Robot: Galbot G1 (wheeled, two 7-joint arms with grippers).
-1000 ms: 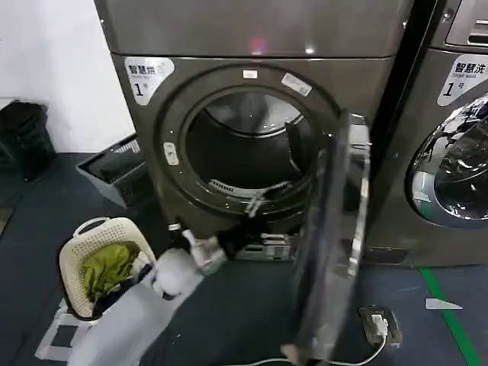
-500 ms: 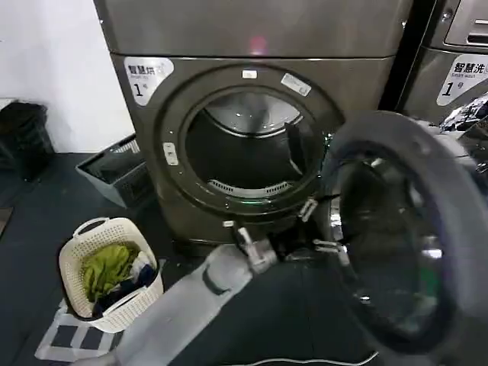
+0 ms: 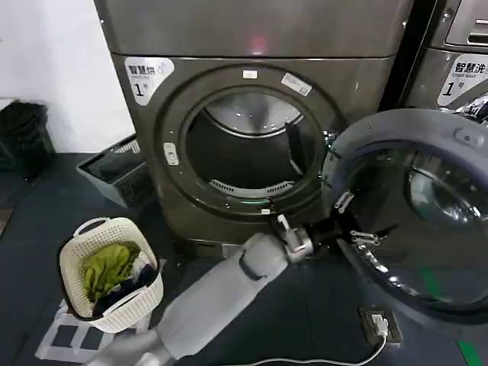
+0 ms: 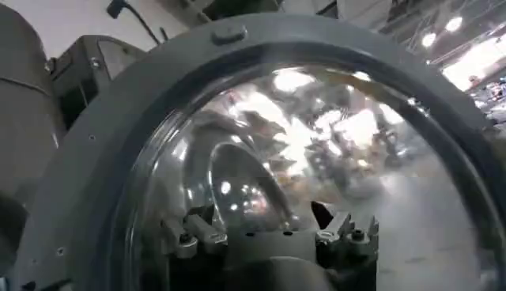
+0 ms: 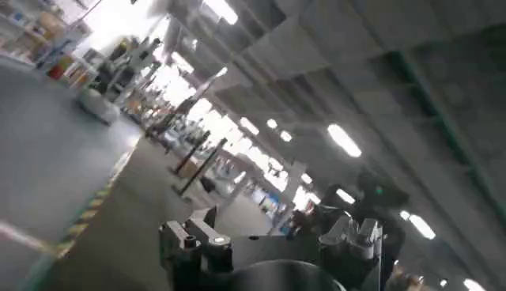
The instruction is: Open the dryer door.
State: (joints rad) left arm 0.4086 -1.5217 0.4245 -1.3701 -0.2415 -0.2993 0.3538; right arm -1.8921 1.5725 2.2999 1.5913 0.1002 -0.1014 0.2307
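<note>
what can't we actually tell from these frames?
- Left tool: in the head view it sits against the dryer door; contact with the glass can't be judged.
- Dryer door: its right side is cut off by the head view's edge.
- Drum interior: looks empty, but not all of it is in view.
- Laundry basket: the green cloth covers whatever lies below.
- Right tool: the right wrist view faces a ceiling, so its place can't be fixed.

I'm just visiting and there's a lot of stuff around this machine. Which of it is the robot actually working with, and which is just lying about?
Part of the job:
- dryer door, swung wide open
- left gripper, open, at the door's inner face
- dryer

Just lying about:
- laundry basket with clothes
- grey crate
- second machine
- floor socket
</note>
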